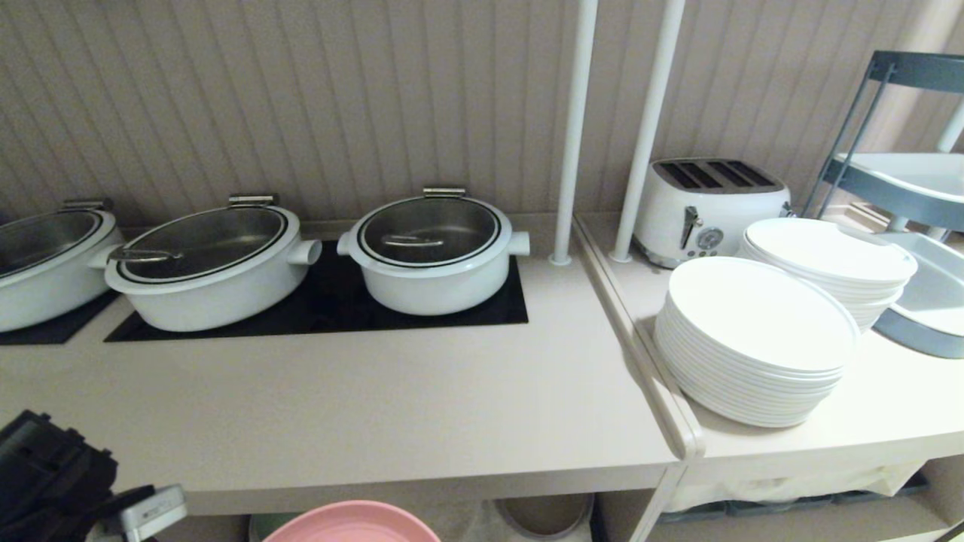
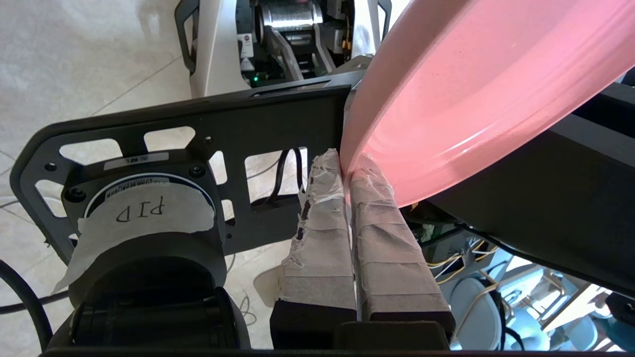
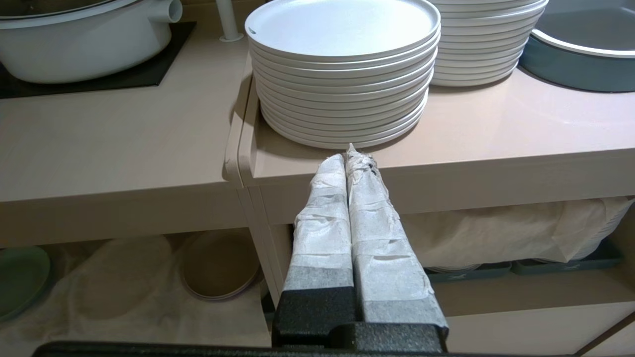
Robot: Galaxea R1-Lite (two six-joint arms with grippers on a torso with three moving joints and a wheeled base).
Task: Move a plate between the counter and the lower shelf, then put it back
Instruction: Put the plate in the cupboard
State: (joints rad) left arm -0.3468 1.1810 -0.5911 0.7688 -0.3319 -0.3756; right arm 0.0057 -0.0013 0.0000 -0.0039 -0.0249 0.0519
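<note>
Below the counter's [image 1: 361, 421] front edge, at six o'clock in the head view, we see the pink plate [image 1: 352, 523] held in front of the lower shelf [image 1: 467, 519], with a brown-grey plate [image 1: 546, 513] still inside at its three o'clock. Our left arm shows only as dark housing at eight o'clock. From the left wrist view, the left gripper [image 2: 346, 171] pinches the plate's rim between its taped fingers [image 2: 317, 233], jaws nearly together. From the right wrist view, the right gripper [image 3: 349, 156] hangs idle, jaws pressed together on nothing, facing the stacked white plates [image 3: 342, 74]. We judge the lift should clear the counter's edge fully, keeping the plate level, before we carry it inward over the bare top.
</note>
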